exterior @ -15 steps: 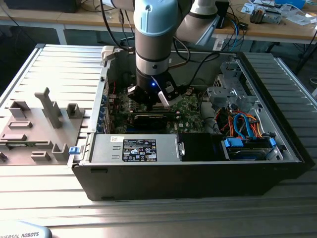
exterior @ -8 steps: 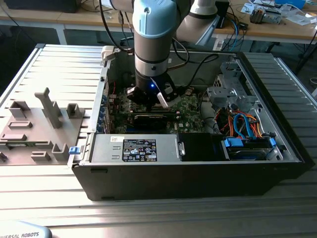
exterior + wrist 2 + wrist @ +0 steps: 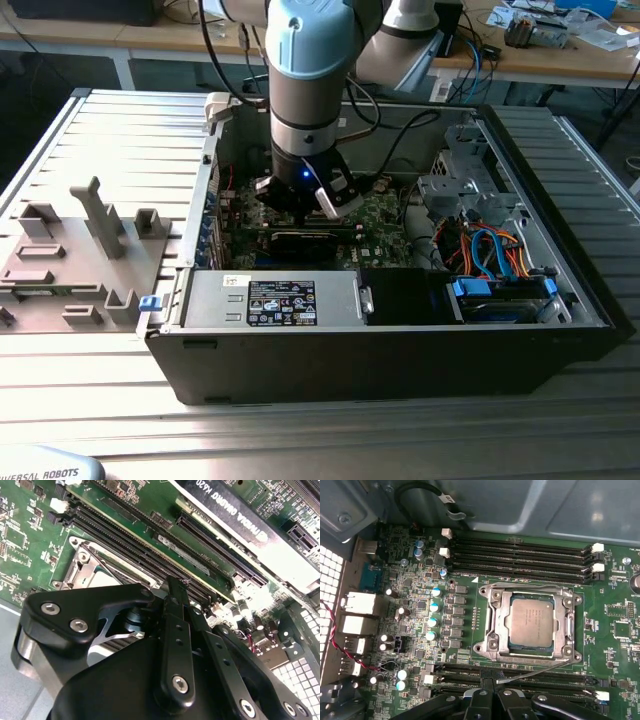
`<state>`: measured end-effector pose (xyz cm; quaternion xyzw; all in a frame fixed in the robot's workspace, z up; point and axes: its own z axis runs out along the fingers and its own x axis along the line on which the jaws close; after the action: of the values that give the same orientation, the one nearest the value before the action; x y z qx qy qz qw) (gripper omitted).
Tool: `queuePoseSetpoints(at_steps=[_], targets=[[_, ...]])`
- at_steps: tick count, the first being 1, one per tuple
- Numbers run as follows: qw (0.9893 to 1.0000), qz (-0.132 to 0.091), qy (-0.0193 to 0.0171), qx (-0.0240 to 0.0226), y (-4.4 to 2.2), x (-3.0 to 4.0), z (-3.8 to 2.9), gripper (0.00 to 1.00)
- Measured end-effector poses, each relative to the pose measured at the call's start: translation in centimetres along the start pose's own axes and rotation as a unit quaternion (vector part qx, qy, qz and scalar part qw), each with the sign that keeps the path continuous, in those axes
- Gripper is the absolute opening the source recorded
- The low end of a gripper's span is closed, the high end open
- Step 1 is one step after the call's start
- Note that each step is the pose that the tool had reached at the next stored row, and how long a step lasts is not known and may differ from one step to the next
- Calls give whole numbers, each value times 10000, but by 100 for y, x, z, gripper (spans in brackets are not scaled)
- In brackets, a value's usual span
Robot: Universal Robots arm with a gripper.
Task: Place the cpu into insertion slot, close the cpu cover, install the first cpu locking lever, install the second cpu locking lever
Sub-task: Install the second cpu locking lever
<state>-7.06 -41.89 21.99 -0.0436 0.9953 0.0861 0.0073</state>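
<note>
The cpu (image 3: 530, 623) sits in the insertion slot (image 3: 494, 625) (cover (image 3: 570, 625) closed); gripper (image 3: 495, 686) fingers together.

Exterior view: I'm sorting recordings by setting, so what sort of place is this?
Probably an electronics lab or workshop: an open computer case lies on a ribbed metal table, wooden benches behind hold cables and parts, and grey fixtures stand alongside.
</note>
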Motion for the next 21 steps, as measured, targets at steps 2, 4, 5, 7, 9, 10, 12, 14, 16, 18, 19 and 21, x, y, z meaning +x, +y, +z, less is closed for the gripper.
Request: queuePoseSetpoints(at_steps=[2, 4, 5, 7, 9, 10, 12, 14, 16, 18, 19, 21], targets=[[10000, -1, -4, 0, 2, 2, -14, 11], [10000, -1, -12, 1, 13, 6, -69, 11], [10000, -3, -16, 1, 18, 7, -101, 11], [10000, -5, -23, 2, 44, 6, -249, 11], [10000, -4, -23, 2, 58, 5, -331, 11], [10000, -4, -24, 2, 64, 4, -363, 11], [10000, -4, -24, 0, 79, 2, -449, 11], [10000, -4, -24, -5, 82, 0, -476, 11], [10000, 6, 34, -11, 76, -51, -463, 11], [10000, 16, 88, -18, 65, -132, -442, 11], [9999, 19, 107, -21, 61, -165, -434, 11], [9999, 26, 152, -28, 51, -229, -414, 11]])
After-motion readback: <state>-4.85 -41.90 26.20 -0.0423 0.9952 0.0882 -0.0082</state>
